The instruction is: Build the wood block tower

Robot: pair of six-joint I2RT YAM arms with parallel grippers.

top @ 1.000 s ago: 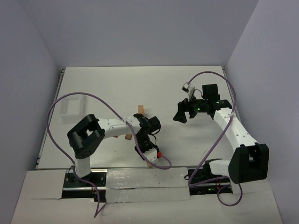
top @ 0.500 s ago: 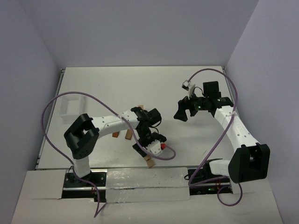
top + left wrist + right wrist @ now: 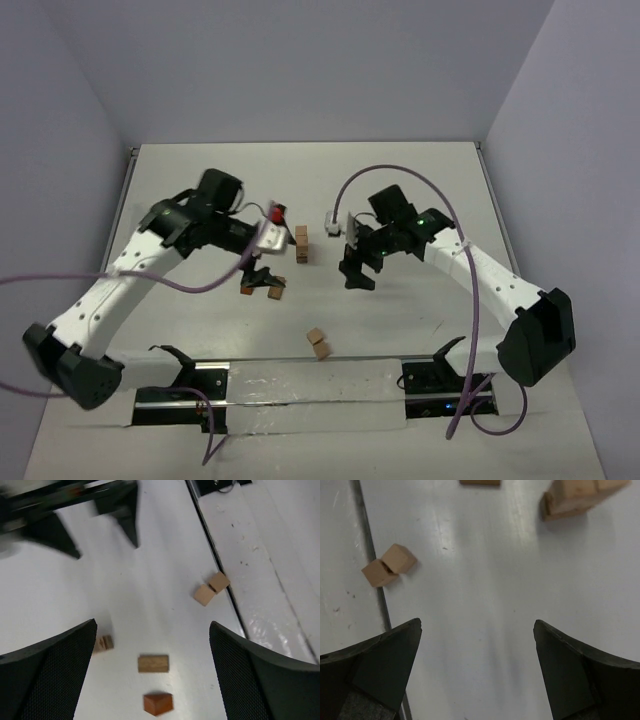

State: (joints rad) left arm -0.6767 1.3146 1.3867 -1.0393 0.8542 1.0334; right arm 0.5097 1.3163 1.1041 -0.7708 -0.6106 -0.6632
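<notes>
Tower (image 3: pixel 301 243) stands as a slim column, one block wide, in the middle of the counter (image 3: pixel 300 180), between the two arms and touched by neither. We record the left fingers (image 3: pixel 50 670) spread as wide as they go, pointing down at the counter just to the near left of the tower, with nothing gripped between them. Under and just ahead of them lie two loose wood blocks: a tan cuboid (image 3: pixel 153 663) and a reddish-brown block (image 3: pixel 158 703) close beside it. We record the right fingers (image 3: pixel 375 675) likewise fully parted and holding nothing, hanging over bare counter just to the right of the tower; the right wrist view catches the tower's foot at its top right corner, somewhat blurred. A pair of tan blocks (image 3: pixel 318 341) lies corner to corner, touching, near the front edge of the counter, well apart from the tower and from both sets of fingers.
</notes>
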